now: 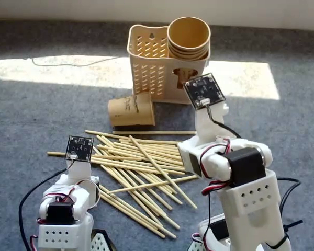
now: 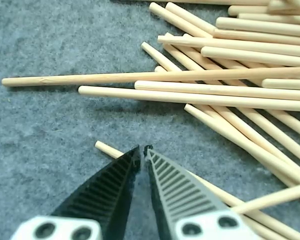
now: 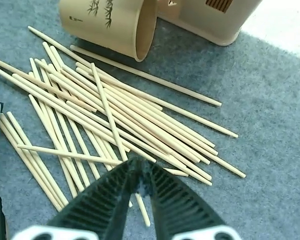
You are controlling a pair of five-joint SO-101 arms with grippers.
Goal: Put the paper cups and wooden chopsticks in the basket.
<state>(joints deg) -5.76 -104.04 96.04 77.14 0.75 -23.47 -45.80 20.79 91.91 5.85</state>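
A grey carpet (image 1: 36, 120) is being used as the surface. Scattered chopsticks (image 1: 141, 162), a tipped paper cup (image 1: 131, 110) and an upright basket (image 1: 149, 73) are being borne on it.

I'm seeing the wooden chopsticks (image 2: 190, 97) showing bare pale wood, smooth and matt, with faint grain. The table covering (image 2: 45, 140) is reading as grey felt-like cloth, fuzzy and rough. The paper cup (image 3: 110, 22) on its side is looking like brown matt paper, as are the stacked cups (image 1: 188, 34). The basket (image 1: 146, 68) is coming across as cream plastic with a slight sheen. The left gripper (image 2: 141, 150) and right gripper (image 3: 140, 162) are presenting dark, ribbed, matt plastic jaws, and the arm shells (image 1: 251, 201) are looking like smooth white plastic.
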